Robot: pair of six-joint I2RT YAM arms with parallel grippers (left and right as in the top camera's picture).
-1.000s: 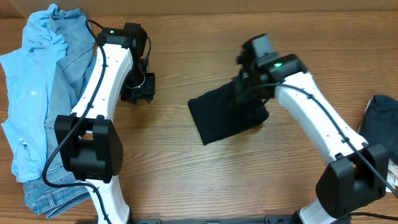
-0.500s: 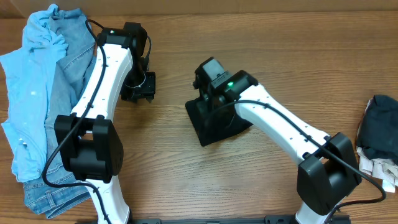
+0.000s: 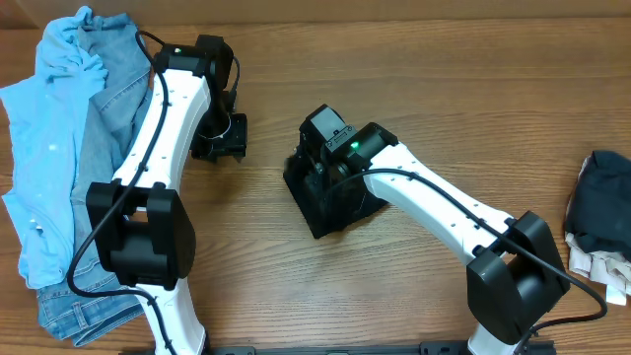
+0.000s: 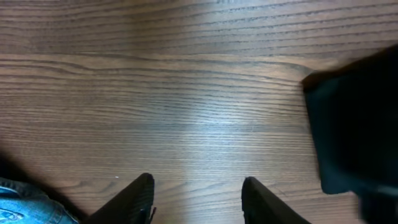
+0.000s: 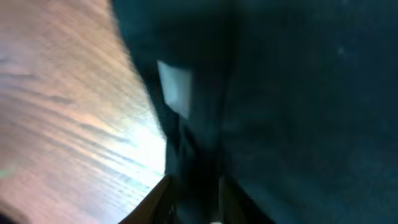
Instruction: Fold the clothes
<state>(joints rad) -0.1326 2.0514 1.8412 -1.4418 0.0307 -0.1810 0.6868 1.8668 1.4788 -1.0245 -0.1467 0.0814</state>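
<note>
The black T-shirt (image 3: 323, 209) lies folded into a small block in the middle of the table. My right gripper (image 3: 314, 174) is down on its left part and opening at a fold of the fabric. In the right wrist view the black T-shirt (image 5: 298, 93) fills most of the frame, with its small white tag (image 5: 174, 90) near the edge and my right gripper (image 5: 193, 186) opening over dark cloth. My left gripper (image 3: 219, 146) is open and empty above bare wood, left of the shirt. In the left wrist view it (image 4: 196, 182) is open, with the T-shirt (image 4: 354, 124) at the right.
A pile of light blue shirt and jeans (image 3: 59, 148) covers the table's left side; a corner of it shows in the left wrist view (image 4: 12, 199). A heap of dark clothes (image 3: 601, 212) lies at the right edge. The table is brown wood.
My right arm has swung left across the T-shirt, and the folded shirt has shifted a little to the left with it. The left arm has not moved.
</note>
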